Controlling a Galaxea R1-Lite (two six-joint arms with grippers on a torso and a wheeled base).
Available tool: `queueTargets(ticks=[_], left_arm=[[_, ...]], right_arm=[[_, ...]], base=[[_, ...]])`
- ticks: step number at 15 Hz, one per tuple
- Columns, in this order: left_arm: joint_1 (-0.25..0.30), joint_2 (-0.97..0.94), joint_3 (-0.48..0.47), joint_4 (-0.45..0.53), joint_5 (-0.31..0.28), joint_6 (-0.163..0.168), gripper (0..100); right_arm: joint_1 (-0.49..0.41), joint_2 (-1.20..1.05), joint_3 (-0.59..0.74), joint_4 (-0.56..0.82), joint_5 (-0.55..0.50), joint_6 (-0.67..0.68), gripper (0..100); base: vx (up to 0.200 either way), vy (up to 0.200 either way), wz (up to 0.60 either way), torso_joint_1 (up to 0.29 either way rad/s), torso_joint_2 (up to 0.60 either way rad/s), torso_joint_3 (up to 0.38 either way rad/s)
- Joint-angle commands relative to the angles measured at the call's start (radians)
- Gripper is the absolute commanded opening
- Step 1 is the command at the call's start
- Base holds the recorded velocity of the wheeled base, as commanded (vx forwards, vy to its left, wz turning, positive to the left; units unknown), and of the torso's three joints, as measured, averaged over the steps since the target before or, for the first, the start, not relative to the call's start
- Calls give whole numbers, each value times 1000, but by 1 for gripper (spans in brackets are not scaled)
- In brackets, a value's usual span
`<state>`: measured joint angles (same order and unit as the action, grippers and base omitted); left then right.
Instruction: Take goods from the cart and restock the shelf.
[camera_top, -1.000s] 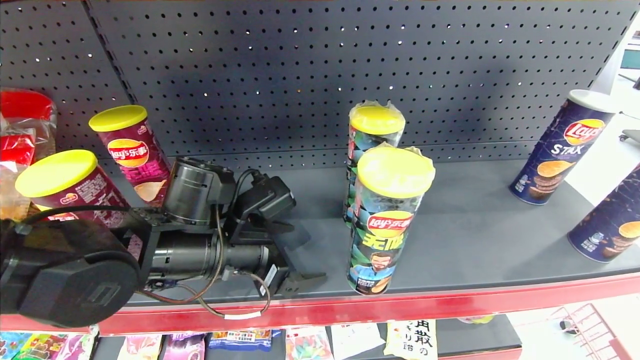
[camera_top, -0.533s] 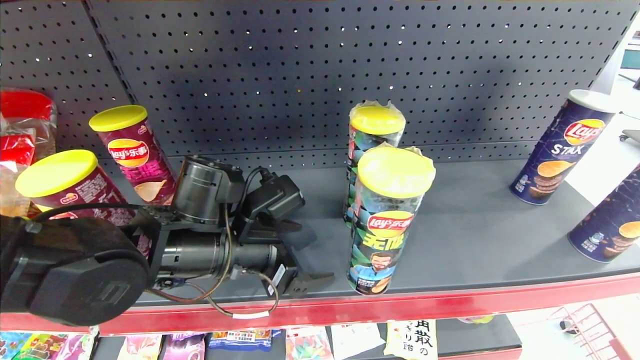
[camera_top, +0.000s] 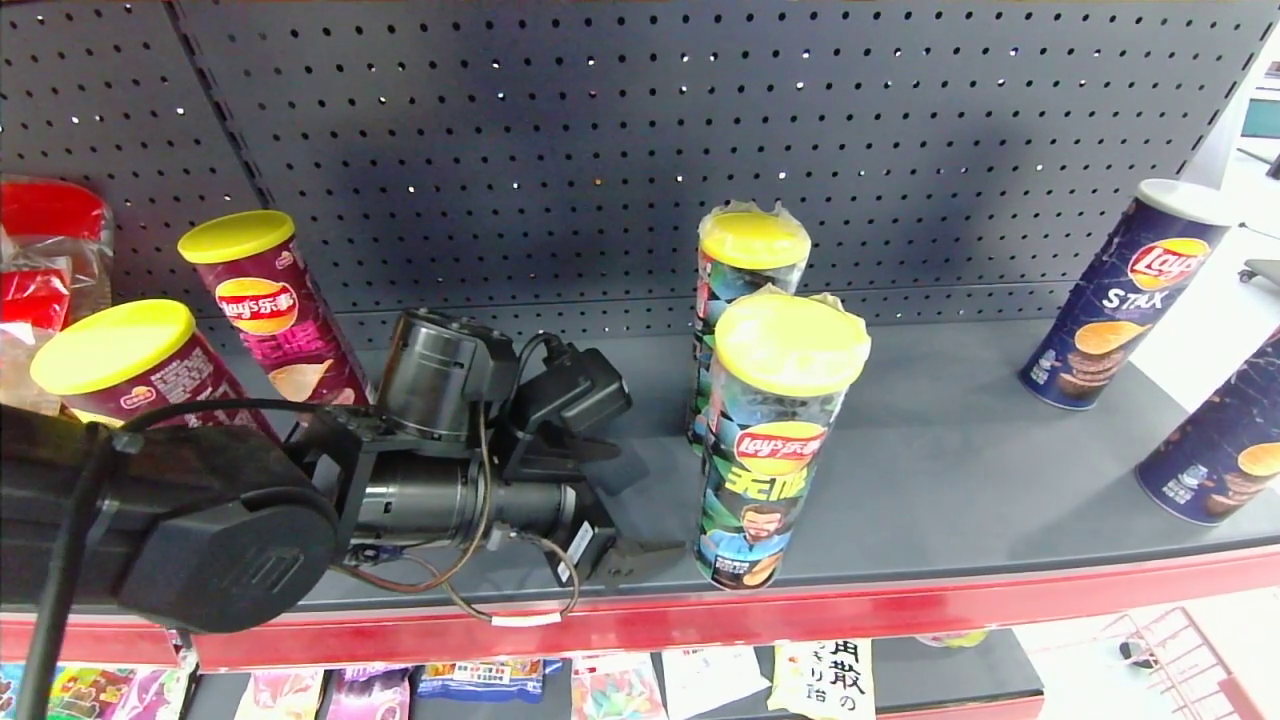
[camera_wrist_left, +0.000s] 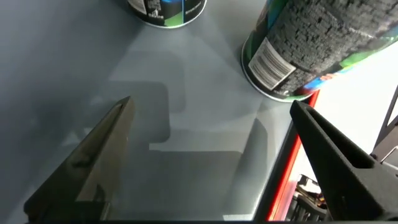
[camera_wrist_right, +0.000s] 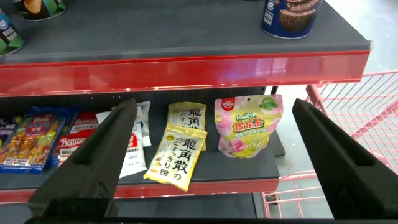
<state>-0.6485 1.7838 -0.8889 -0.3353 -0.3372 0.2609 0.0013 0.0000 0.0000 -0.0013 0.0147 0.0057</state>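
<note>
On the grey shelf (camera_top: 950, 470) stand two green chip cans with yellow lids, one in front (camera_top: 775, 440) and one behind it (camera_top: 750, 250). My left gripper (camera_top: 650, 500) lies low over the shelf just left of the front can, open, with nothing between its fingers. The left wrist view shows the same gripper (camera_wrist_left: 211, 104) open, with the front can's base (camera_wrist_left: 298, 56) just ahead by the red shelf edge and the rear can (camera_wrist_left: 165, 9) further off. My right gripper (camera_wrist_right: 213, 106) hangs open and empty before a lower shelf, near the pink wire cart (camera_wrist_right: 357, 79).
Two maroon cans (camera_top: 265, 300) (camera_top: 120, 360) stand at the shelf's left, behind my left arm. Two dark blue cans (camera_top: 1120, 290) (camera_top: 1220, 450) stand at the right. Bare shelf lies between the green and blue cans. Snack bags (camera_wrist_right: 180, 155) lie on the lower shelf.
My left arm has slid to the right along the shelf, bringing the open gripper closer to the front green can. The cans have not moved.
</note>
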Motion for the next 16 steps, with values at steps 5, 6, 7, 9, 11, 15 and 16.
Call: queueTargets(ticks=[5,6,7,9,11,15,16], left_arm=[[-5,29,-35,-1,0,0,100],[-5,31,-36,-1,0,0,100],[-5,31,-36,-1,0,0,100],[-5,37,-36,-1,0,0,100],[-5,37,-42,-1,0,0,100],[-5,43,-50,-1,0,0,100],[-5,43,-50,-1,0,0,100]], right_arm=[[0,0,0,0,1,0,100],[0,0,0,0,-1,0,100],[0,0,0,0,-1,0,100],[0,0,0,0,-1,0,100],[0,0,0,0,-1,0,100],[0,0,0,0,1,0,100],[0,0,0,0,-1,2,100]], base=[[0,0,0,0,0,0],[0,0,0,0,0,0],[0,0,0,0,0,0],[0,0,0,0,0,0],[0,0,0,0,0,0],[0,0,0,0,0,0],[0,0,0,0,0,0]])
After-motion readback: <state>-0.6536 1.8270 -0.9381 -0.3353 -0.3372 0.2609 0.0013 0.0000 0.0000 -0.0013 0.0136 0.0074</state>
